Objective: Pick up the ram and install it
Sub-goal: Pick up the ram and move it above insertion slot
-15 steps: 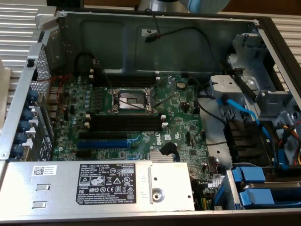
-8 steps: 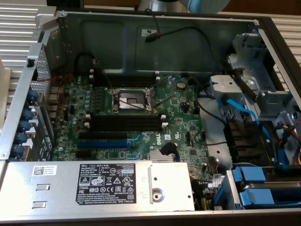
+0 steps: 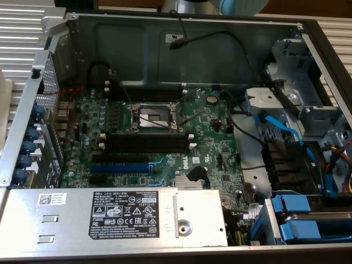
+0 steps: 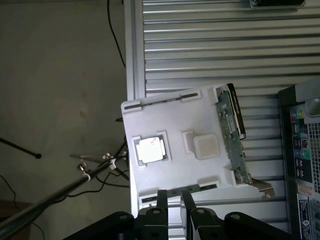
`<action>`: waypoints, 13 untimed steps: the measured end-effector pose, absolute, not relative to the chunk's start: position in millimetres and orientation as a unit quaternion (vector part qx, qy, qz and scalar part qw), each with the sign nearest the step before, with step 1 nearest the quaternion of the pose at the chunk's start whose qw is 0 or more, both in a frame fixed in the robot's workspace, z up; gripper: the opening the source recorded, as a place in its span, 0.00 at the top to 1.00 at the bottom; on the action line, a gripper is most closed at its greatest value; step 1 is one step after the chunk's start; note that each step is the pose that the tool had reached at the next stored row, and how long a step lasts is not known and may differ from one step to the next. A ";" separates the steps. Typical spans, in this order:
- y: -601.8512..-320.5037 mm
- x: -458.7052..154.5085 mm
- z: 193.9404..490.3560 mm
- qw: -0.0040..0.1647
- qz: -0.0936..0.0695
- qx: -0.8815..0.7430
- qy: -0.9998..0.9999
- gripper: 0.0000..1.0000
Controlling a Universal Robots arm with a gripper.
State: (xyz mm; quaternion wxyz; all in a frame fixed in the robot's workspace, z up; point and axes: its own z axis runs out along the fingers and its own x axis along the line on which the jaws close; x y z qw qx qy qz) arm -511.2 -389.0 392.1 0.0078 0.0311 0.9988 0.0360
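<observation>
Along the tray edge closest to the gripper (image 4: 174, 194), we see the ram (image 4: 201, 187) standing on its long edge in a narrow slot, a thin, flat, dark green-black stick. The two black fingers (image 4: 162, 200) are part open with a gap between them, and we cannot tell whether either one touches the board. The white tray (image 4: 165, 125) is smooth moulded plastic with low raised ribs. Its opposite edge has a second slot with another thin dark strip (image 4: 160, 100), and between the two slots flat plastic surrounds a square recess holding a shiny metal-capped processor (image 4: 151, 149) and a rounded white block (image 4: 206, 146). A green expansion card (image 4: 234, 140) with a metal bracket lies along one side edge. We find the tray resting on a ribbed aluminium table (image 4: 210, 45), with the corner of a computer case (image 4: 300, 165) near the card. In the exterior view the case lies open. On the green motherboard (image 3: 212, 146) the long black memory slots (image 3: 146, 144) with white end clips sit exposed between the square metal socket (image 3: 152, 117) and the blue expansion slot (image 3: 124, 166). The grey power supply (image 3: 66, 220) carries a black label (image 3: 124, 213) on which we read "DELL"; its finer print is too small to read.
</observation>
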 end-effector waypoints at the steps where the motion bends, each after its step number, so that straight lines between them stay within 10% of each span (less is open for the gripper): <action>1: -389.0 -511.2 392.1 0.008 0.036 0.031 0.999 0.75; 13: -389.0 -511.2 392.1 0.008 0.036 0.031 0.999 0.67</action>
